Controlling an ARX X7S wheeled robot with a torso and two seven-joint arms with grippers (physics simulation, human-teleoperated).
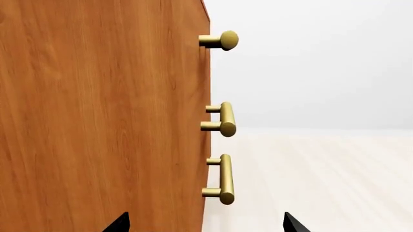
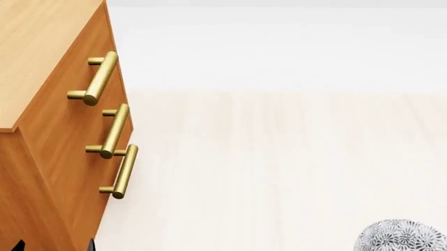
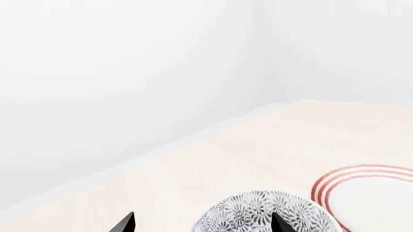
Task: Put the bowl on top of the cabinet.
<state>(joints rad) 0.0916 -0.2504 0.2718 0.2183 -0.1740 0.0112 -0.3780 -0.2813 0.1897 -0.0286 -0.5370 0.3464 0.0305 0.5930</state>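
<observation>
Bowl one, cabinet one, handles three

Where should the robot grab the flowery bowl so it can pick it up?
Probably by the rim. The bowl is deep and round, too wide to pinch across, so the right claw, already nearest, could drop one finger inside and one outside the wall. The rim is partly hidden in these views, so this is a guess.
</observation>
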